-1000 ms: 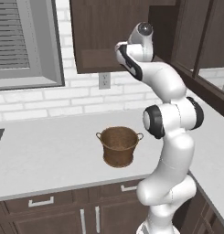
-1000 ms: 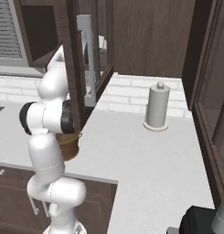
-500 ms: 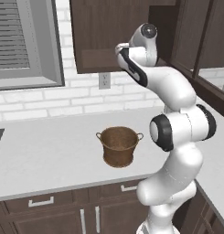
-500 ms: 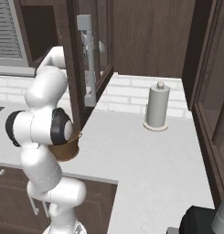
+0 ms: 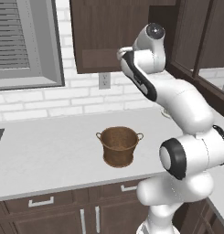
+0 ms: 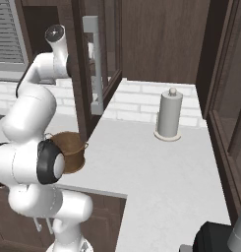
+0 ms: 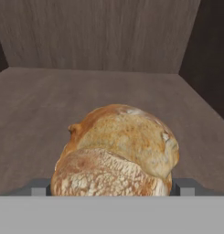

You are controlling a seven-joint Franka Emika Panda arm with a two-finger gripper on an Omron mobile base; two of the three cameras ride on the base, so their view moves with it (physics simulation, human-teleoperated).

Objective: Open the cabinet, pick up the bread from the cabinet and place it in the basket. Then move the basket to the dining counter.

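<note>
bread [image 7: 117,151]: golden-tan, floury crust | basket [image 5: 119,146]: coppery brown

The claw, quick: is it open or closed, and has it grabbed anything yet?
Claw: closed, its tips either side of the bread, gripping it.

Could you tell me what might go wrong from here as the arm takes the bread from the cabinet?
The bread sits gripped between the fingertips, bulging past them, so it might slip as it is carried. The open cabinet door hangs beside the arm, so pulling back could clip it. The basket is small, so a drop might miss.
</note>
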